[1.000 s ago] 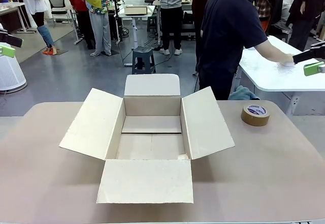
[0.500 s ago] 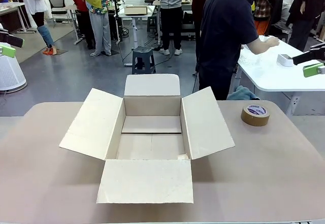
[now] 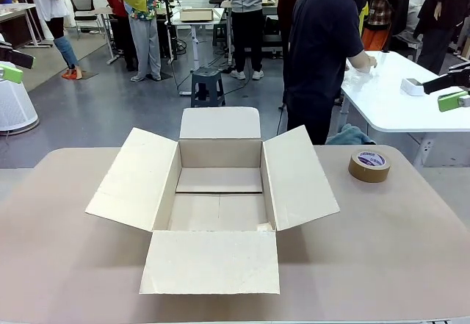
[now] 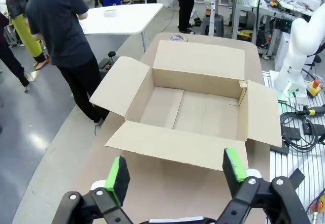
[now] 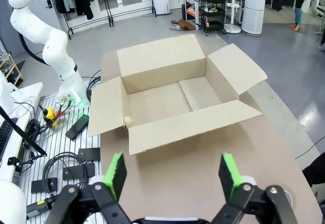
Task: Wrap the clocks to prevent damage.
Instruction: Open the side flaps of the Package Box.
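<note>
The cardboard box (image 3: pixel 213 261) sits in the middle of the table (image 3: pixel 389 258) with all four flaps folded out, I think so that things can go in from above; the tape roll (image 3: pixel 369 165) lies beside it. The left gripper (image 4: pixel 176 172) and the right gripper (image 5: pixel 172 172) hang above, jaws apart, holding nothing. The person (image 3: pixel 323 45) leans to the white side table (image 3: pixel 389 111), where a small white object (image 3: pixel 411 86) may be a clock; it is too small to tell.

Bright, even overhead light here, no harsh contrast. The cardboard box (image 3: pixel 219 206) drops just a soft shadow along its edges onto the counter (image 3: pixel 396 250). Pale glare on the grey floor (image 4: pixel 36 141) in the left wrist view. Both wrist views bow at the edges, wide-angle. Front view crisp, far background slightly soft.
</note>
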Action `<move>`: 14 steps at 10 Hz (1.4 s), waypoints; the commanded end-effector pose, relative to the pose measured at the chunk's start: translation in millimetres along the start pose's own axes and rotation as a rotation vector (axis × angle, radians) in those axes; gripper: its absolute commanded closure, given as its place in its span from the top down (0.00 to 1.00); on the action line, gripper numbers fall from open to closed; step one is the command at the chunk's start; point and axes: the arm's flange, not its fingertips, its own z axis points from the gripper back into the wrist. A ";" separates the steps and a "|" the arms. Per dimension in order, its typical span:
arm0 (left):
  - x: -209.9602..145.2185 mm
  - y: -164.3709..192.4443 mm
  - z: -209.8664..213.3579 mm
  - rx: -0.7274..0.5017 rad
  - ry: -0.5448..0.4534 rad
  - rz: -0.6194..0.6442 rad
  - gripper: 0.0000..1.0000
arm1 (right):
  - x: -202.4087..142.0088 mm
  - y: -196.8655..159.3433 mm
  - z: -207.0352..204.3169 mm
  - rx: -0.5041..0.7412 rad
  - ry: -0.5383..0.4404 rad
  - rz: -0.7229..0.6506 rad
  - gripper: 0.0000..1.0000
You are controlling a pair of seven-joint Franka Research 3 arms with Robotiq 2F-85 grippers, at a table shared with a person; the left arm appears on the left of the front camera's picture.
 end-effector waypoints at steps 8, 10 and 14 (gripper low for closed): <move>4.1 -6.7 4.9 -0.009 0.038 -0.042 0.00 | -11.9 12.4 21.1 0.015 -0.007 0.003 0.00; 3.8 -7.5 5.0 -0.012 0.044 -0.047 0.00 | -12.3 12.5 21.8 0.014 -0.003 0.006 0.00; 2.3 -11.8 7.7 -0.011 0.044 -0.052 0.00 | -11.8 17.1 21.1 0.013 0.003 0.016 0.00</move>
